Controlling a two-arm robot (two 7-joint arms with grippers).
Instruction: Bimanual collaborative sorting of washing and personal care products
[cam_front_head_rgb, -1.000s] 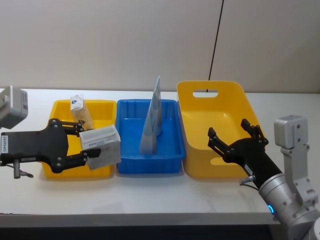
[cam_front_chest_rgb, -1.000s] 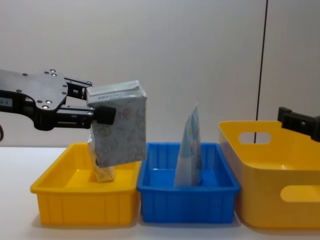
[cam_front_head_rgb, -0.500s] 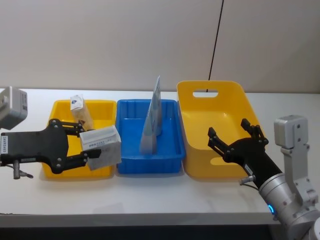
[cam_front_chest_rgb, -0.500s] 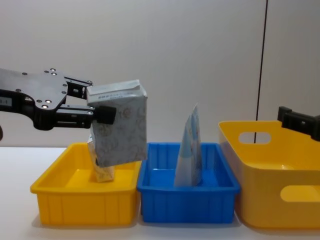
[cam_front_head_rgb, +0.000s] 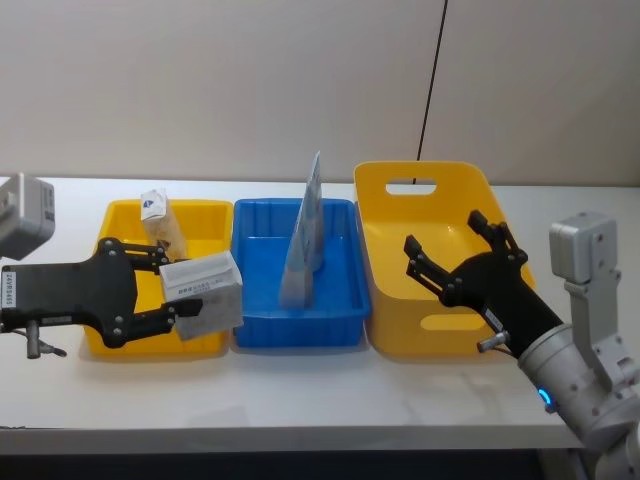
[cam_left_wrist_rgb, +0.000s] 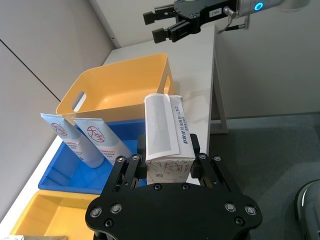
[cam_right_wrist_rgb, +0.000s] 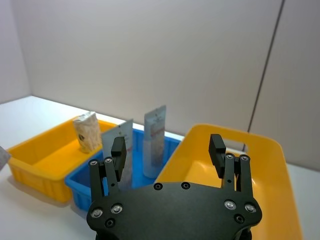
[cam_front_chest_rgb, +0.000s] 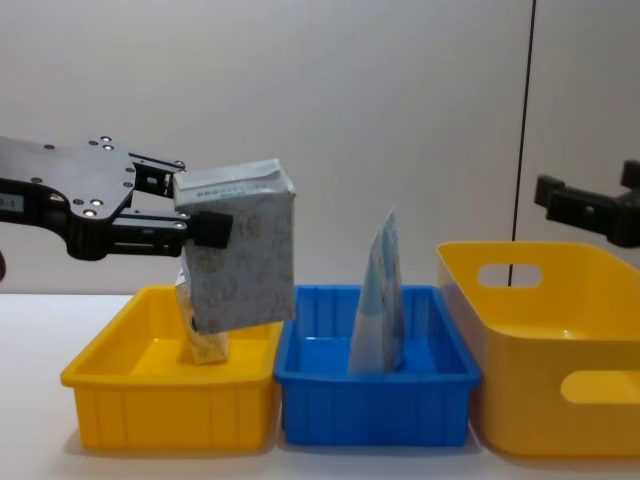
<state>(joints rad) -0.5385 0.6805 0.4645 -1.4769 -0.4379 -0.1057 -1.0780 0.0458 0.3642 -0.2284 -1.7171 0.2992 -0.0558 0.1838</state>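
Note:
My left gripper (cam_front_head_rgb: 190, 288) is shut on a silver-grey boxy soft pack (cam_front_head_rgb: 203, 290), holding it tilted in the air over the right part of the small yellow bin (cam_front_head_rgb: 118, 215). From the side, the pack (cam_front_chest_rgb: 240, 260) hangs well above the bin's rim. A small tan pack (cam_front_head_rgb: 158, 222) stands at the back of that bin. Two pale blue tapered squeeze tubes stand upright in the blue bin (cam_front_head_rgb: 340, 330). Over the large yellow bin (cam_front_head_rgb: 400, 172) my right gripper (cam_front_head_rgb: 445, 238) hovers open, with nothing between its fingers.
The three bins stand side by side on a white table (cam_front_head_rgb: 300, 390), with the small yellow one at the left and the large one at the right. A thin black seam (cam_front_head_rgb: 432, 80) runs down the wall behind. The table's front strip is bare.
My right gripper has risen and shifted a little left over the large yellow bin. The left gripper and its pack have stayed put.

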